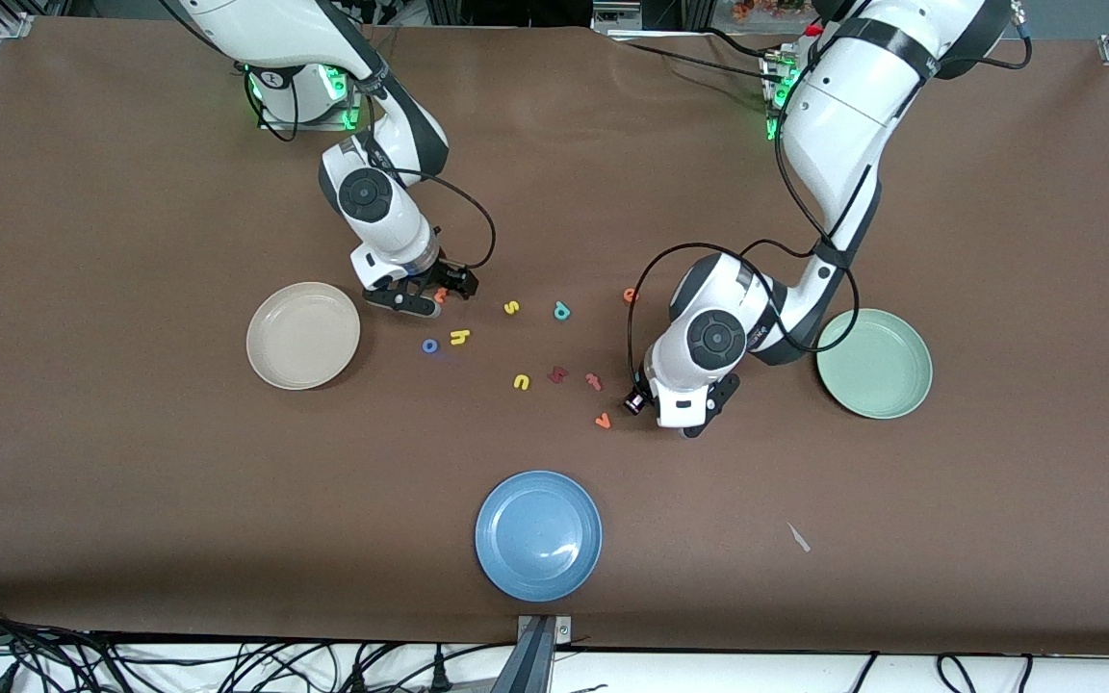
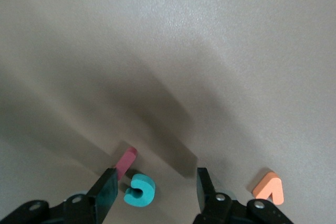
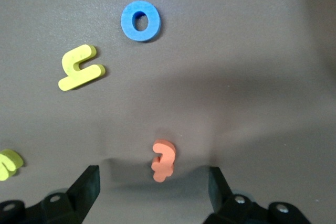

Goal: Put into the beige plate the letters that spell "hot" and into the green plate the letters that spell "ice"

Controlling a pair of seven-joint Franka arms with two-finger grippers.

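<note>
teal c (image 2: 139, 191) between open left pincer (image 2: 152, 192) fingers, red i (image 2: 126, 162) half hidden; right pincer (image 3: 152, 182) open astride orange t (image 3: 163, 160)

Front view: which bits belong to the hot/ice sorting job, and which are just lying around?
Job: beige plate, green plate, yellow h, blue o, orange t at right gripper, orange e, teal c and red i at left gripper.
Lying about: blue plate, yellow s, yellow u, teal p, dark red angular letter, salmon letter, orange v.
</note>
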